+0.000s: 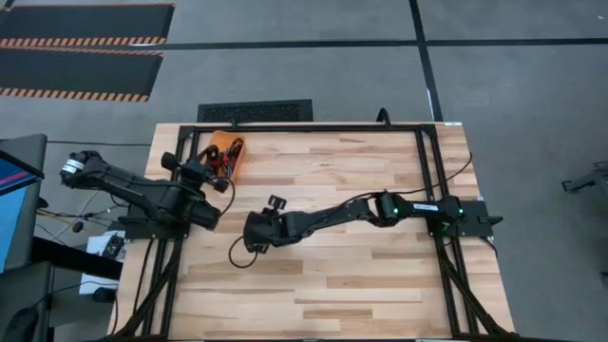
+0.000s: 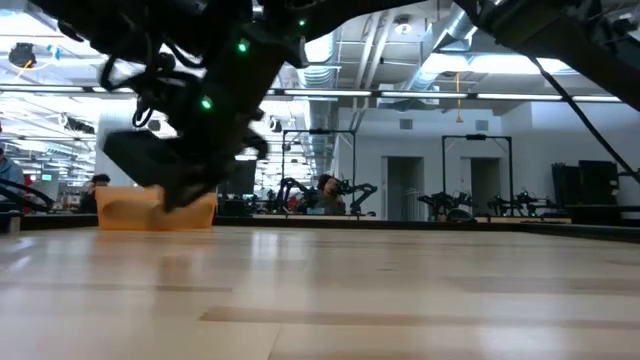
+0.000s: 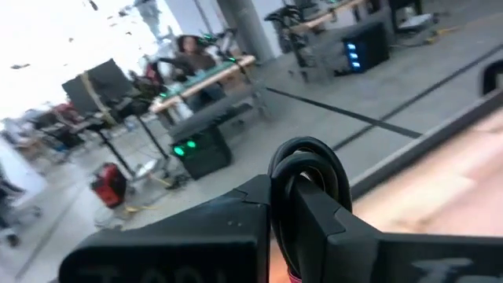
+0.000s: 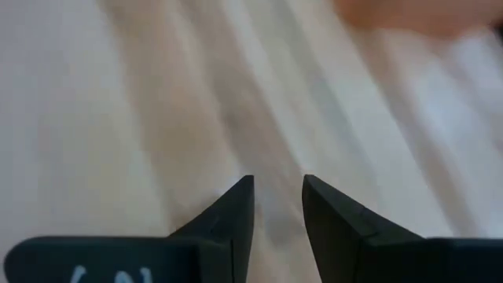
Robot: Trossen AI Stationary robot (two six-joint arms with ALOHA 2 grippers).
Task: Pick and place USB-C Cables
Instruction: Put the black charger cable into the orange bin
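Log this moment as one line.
left hand: shut on coiled black cable, near orange tray | right hand: open, empty, over bare wooden table

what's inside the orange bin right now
The orange bin at the table's far left corner holds coiled cables, black with some red. Their count is unclear, and the left gripper covers the bin's near edge.

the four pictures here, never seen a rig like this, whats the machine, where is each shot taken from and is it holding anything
It is a robot with two dark arms at a wooden table. One picture looks straight down, one looks level across the tabletop, and two come from cameras on the arms' wrists. At the far left corner sits an orange tray holding coiled cables. The left gripper, beside that tray, is shut on a black coiled cable. The right gripper hangs over bare wood mid-table, fingers slightly apart, holding nothing.
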